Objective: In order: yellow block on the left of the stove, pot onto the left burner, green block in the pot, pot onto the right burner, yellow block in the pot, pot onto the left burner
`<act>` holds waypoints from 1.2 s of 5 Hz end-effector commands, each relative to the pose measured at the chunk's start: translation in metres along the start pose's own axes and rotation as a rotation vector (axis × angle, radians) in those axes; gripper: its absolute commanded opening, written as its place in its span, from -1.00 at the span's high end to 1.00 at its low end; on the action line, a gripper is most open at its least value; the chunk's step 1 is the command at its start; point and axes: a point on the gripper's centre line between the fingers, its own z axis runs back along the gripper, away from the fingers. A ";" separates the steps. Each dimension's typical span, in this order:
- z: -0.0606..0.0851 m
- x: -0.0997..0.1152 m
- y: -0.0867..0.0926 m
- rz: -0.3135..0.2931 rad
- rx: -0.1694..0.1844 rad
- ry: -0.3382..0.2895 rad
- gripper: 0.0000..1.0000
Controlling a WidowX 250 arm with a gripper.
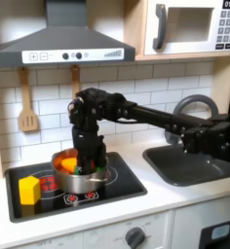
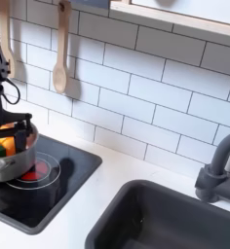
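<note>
The steel pot (image 1: 80,183) stands near the middle of the black stove (image 1: 129,181). In the second exterior view the pot (image 2: 16,163) lies just left of the burner with the bright red middle (image 2: 35,174) and overlaps its edge. Thin red rings (image 1: 51,186) show on the pot's other side. The green block (image 2: 8,146) lies inside the pot next to an orange piece (image 1: 66,165). The yellow block (image 1: 29,189) stands on the stove's left end in the first exterior view. My gripper (image 1: 88,166) points straight down into the pot, its fingertips hidden by the rim.
A dark sink (image 1: 190,165) and grey faucet (image 1: 191,105) lie right of the stove in the first exterior view. A wooden spoon (image 2: 60,53) hangs on the tiled wall behind. The range hood (image 1: 63,39) is overhead, and the counter's front edge is close to the stove.
</note>
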 end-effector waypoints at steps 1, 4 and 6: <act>0.001 -0.007 -0.010 -0.018 -0.011 0.007 -1.00; -0.004 -0.023 -0.026 -0.051 -0.035 0.036 -1.00; 0.002 -0.042 -0.043 -0.107 -0.046 0.033 -1.00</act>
